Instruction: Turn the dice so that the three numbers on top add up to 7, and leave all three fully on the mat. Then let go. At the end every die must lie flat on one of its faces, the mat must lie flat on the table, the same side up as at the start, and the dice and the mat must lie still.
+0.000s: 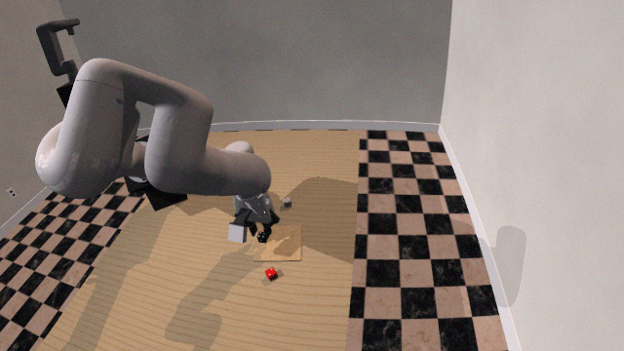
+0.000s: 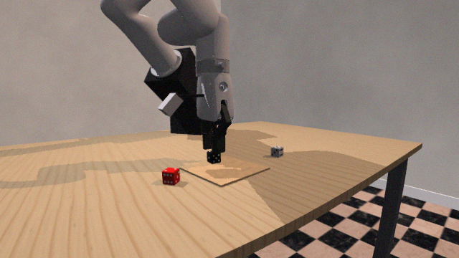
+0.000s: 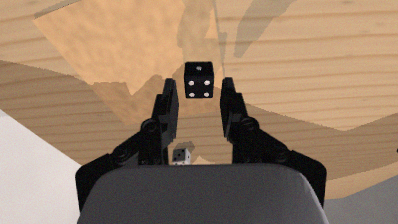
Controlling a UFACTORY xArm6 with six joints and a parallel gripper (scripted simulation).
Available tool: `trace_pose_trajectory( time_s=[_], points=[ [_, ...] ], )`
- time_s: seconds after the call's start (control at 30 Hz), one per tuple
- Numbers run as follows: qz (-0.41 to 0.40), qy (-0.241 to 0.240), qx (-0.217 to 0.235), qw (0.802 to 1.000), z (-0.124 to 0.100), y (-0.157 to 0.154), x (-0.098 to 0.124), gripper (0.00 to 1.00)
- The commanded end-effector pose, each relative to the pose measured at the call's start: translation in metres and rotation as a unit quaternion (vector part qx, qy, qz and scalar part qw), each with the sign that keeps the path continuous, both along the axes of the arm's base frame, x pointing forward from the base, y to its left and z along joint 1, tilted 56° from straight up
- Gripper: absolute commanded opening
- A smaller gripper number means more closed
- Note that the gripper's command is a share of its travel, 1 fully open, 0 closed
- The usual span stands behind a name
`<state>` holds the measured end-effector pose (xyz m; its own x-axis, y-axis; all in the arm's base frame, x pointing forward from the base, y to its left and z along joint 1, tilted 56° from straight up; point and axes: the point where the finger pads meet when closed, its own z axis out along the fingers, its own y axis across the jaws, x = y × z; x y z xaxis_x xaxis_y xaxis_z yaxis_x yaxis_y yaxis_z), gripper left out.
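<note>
- Black cubic die w/ white pips (image 1: 262, 236) (image 2: 214, 157) (image 3: 199, 80): at sq. tan mat (image 1: 288, 249) (image 2: 229, 173) (image 3: 130, 45), below black gripper (image 1: 260, 228) (image 2: 214, 148) (image 3: 199, 91).
- Fingers apart, gap each side of die.
- No. marks: pips only, 4 on one face, 1 on another.

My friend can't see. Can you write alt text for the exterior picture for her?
A robot's gripper hangs just above a black die at a thin square mat on a wooden table. A red die and a white die sit off the mat, on opposite sides.
</note>
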<state>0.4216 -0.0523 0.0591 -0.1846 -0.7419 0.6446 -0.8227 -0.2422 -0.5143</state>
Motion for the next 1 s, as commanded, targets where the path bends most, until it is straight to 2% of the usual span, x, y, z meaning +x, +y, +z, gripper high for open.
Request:
trace_pose_trajectory(
  time_s=[0.0,0.33,0.63,0.67,0.97],
  points=[
    [0.0,0.0,0.0,1.0,0.008,0.008,-0.006,0.42],
    [0.0,0.0,0.0,1.0,0.034,0.037,-0.031,0.42],
    [0.0,0.0,0.0,1.0,0.038,0.041,-0.035,0.42],
    [0.0,0.0,0.0,1.0,0.038,0.041,-0.035,1.0],
    [0.0,0.0,0.0,1.0,0.038,0.041,-0.035,1.0]
  ],
)
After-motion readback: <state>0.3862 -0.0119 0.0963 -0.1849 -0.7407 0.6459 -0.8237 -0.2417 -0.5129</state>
